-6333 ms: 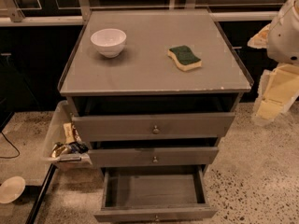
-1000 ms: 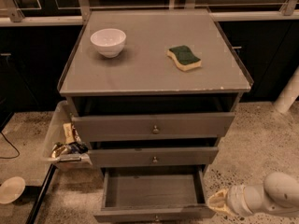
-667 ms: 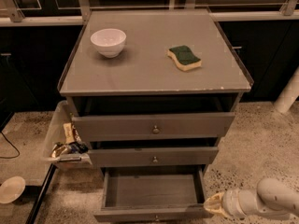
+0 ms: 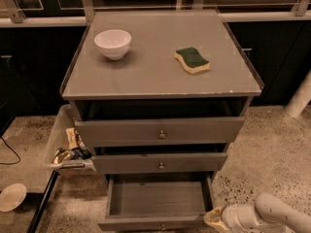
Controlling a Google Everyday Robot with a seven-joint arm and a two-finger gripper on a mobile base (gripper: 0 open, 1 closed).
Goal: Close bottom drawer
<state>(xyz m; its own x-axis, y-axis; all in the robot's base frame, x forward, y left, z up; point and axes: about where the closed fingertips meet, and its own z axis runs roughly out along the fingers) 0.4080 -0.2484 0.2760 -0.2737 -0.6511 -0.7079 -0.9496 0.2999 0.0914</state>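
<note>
The bottom drawer looked light and rigid, best pushed on its flat front, beside the gripper, whose grip I couldn't tell.

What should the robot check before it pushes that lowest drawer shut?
1. The bottom drawer is pulled out, ready for a push: ok.
2. Nothing pokes up above its walls: ok, none seen.
3. The gripper is down at drawer-front height: ok, it is low by the front right corner.
4. The gripper touches the drawer front: cannot tell.
5. The gripper lines up with the middle of the front: not ok, it sits off at the right corner.
6. The bin of clutter is out of the drawer's path: ok, it stands left of the cabinet.
</note>
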